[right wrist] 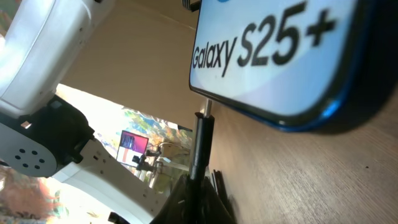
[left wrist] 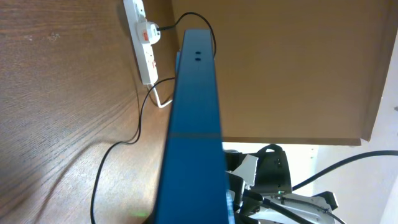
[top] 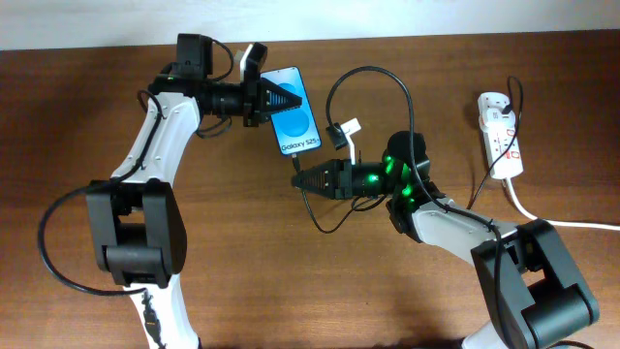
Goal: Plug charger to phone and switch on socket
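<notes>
Phone (top: 295, 121) in the air above far-centre tabletop (top: 291, 291), clamped by left fingers (top: 279, 97); charger (right wrist: 200, 143) plug pinched in right fingers (top: 315, 179), tip at phone's near edge; socket (top: 499, 131) far right.

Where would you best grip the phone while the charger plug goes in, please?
By the end away from the Galaxy text, coming from the robot's left, where the left gripper holds it. The phone is thin and flat, and its text-side short edge faces the charger plug in the right gripper, so that end should stay free.
</notes>
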